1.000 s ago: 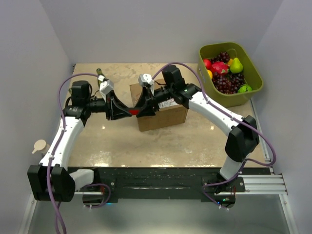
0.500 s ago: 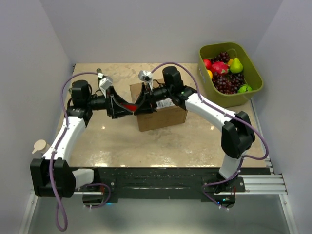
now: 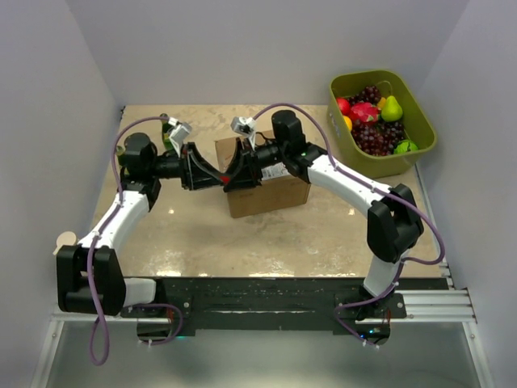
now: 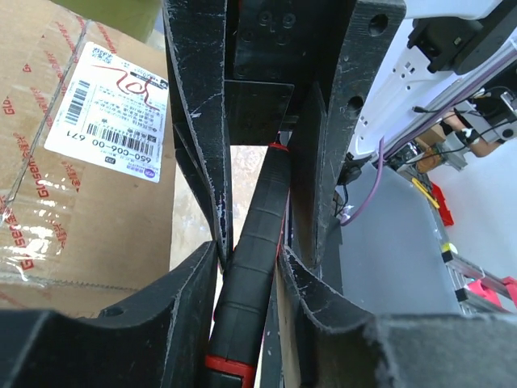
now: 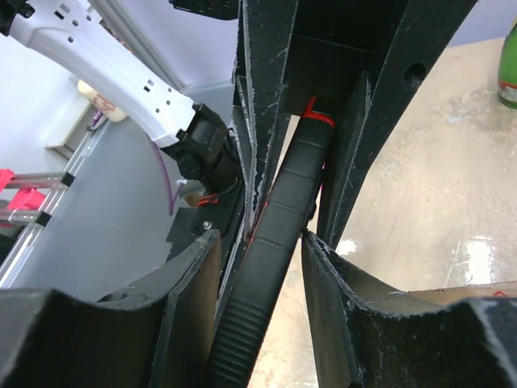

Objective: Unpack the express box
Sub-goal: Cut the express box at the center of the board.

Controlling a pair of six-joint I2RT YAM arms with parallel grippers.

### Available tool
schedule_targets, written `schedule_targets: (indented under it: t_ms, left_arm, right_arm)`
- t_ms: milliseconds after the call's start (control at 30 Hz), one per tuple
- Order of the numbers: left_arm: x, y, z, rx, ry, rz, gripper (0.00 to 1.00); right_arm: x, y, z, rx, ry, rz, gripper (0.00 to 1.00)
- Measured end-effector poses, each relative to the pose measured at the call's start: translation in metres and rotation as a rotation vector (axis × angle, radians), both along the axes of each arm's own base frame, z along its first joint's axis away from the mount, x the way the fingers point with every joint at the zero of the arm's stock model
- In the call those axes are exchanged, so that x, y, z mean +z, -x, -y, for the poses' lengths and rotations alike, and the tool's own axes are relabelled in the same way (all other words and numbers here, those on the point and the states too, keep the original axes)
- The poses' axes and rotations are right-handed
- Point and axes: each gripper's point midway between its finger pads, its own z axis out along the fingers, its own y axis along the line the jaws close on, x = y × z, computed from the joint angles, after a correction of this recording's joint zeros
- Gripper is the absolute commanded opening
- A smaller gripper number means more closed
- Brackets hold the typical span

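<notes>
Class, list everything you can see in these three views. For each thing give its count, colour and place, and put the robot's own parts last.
express box: one, brown cardboard, mid-table, partly behind the grippers.
shipping label: one, white, on the box's top.
fruit tub: one, olive green, far right corner, holding mixed fruit.
bottles: two, green, far left of the table.
tool: one, black ribbed with red trim, held above the table.
small round object: one, cream, beyond the table's left edge, too small to identify.
table: one, beige.
left gripper: black, shut on the tool.
right gripper: black, shut on the tool.
</notes>
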Motion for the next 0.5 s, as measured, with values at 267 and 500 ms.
schedule_targets:
  t_ms: [267, 500]
  left_arm:
    - [-0.003, 0.005, 0.008, -0.030, 0.007, -0.010, 0.47]
    - [-0.005, 0.005, 0.013, -0.042, 0.007, -0.012, 0.01]
  right_arm:
    - [0.000, 0.005, 0.002, 0.022, 0.005, -0.030, 0.00]
    - [-0.001, 0.005, 0.006, 0.019, 0.019, -0.070, 0.06]
